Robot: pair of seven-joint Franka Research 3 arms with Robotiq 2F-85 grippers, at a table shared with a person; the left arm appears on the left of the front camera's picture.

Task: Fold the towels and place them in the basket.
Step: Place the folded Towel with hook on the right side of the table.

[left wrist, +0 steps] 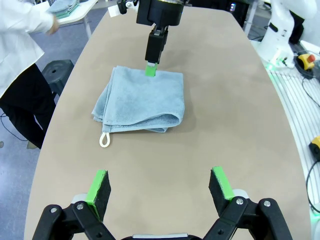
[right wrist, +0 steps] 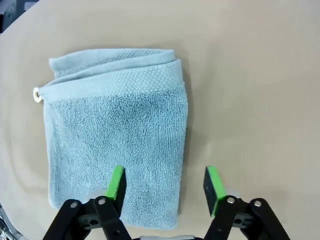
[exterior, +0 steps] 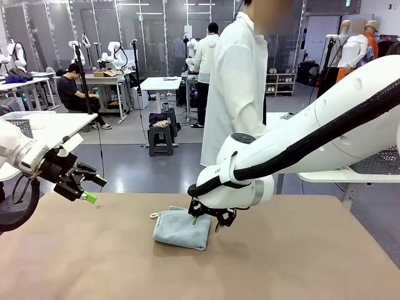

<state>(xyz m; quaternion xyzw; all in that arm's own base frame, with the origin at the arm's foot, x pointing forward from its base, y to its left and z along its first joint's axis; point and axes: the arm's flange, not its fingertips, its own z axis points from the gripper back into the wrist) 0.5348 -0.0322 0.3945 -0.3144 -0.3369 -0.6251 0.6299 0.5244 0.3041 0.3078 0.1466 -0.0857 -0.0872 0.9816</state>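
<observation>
Grabbing the folded pale blue-grey terry towel (exterior: 181,229) near the tabletop's (exterior: 281,262) far edge, the right gripper (right wrist: 164,175), jaws apart, should pinch every layer; the left gripper (left wrist: 159,175) hangs, jaws apart.

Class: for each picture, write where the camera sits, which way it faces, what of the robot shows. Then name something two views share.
Front: between the arms, facing across the table toward the person; left gripper and right gripper show.
Left wrist: above the open left gripper, facing the towel.
Right wrist: down past the open right gripper onto the towel's edge.
Shared: front and left wrist both show the right gripper at the towel.
</observation>
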